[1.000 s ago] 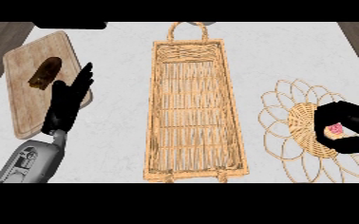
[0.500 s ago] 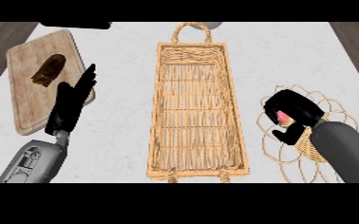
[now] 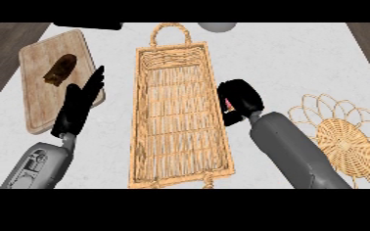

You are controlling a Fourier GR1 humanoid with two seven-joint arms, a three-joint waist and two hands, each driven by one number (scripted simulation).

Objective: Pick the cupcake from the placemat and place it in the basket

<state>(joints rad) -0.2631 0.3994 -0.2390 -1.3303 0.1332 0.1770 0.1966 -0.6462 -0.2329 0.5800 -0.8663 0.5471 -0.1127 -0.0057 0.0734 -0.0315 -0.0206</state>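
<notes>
Right robot hand (image 3: 241,99) first: its fingers are curled round the cupcake (image 3: 229,103), and I can see only a sliver of pink between them, the rest being hidden. That robot hand sits at the basket's right rim, about halfway along its length, with the grey forearm running down to the lower right corner. Whether the cupcake is over the rim or just outside it I cannot tell.

From there I go by size. My counter (image 3: 289,54) is pale and fills most of the view. On it the basket (image 3: 177,117), long and woven, lies lengthwise up the middle, with a loop handle at its far end. Left of it lies a wooden board (image 3: 43,103), and a dark brown piece of food (image 3: 59,69) rests on the board's upper half. At the right edge I see the placemat (image 3: 339,132), a woven disc with looped petals around it, well apart from the basket.

My left robot hand (image 3: 78,106) shows at the left, between board and basket, overlapping the board's right edge. Its fingers are straight and together, pointing up, at rest and holding nothing.
</notes>
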